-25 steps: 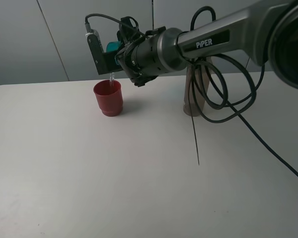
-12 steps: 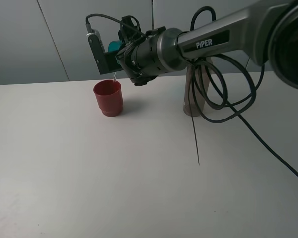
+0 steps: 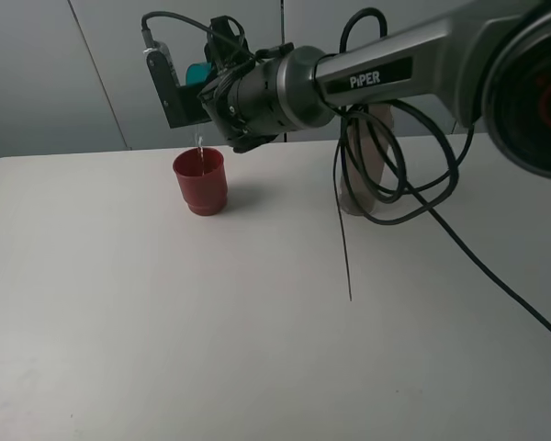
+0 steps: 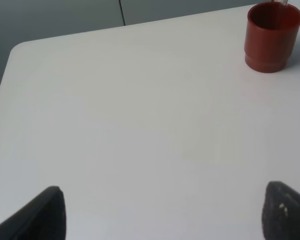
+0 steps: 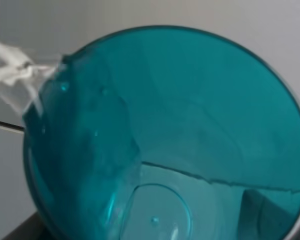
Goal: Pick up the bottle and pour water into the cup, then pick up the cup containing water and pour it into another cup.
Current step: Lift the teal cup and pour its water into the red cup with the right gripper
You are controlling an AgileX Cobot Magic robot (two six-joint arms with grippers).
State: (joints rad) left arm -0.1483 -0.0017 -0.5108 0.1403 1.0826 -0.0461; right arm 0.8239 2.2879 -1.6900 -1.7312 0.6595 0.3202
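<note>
My right gripper reaches across to the back left and is shut on the teal cup, which it holds tipped over above the red cup. A thin thread of water falls from the teal rim into the red cup. In the right wrist view the teal cup fills the picture, and water leaves its rim. The smoky bottle stands upright at the back, partly behind hanging cables. My left gripper is open over bare table, with the red cup far ahead of it.
Black cables loop down from the right arm in front of the bottle, and one strand hangs to the white table. A grey wall stands behind the table's far edge.
The right arm has shifted left and slightly up with the teal cup. Water keeps running into the red cup. The hanging cables have swung left with the arm.
</note>
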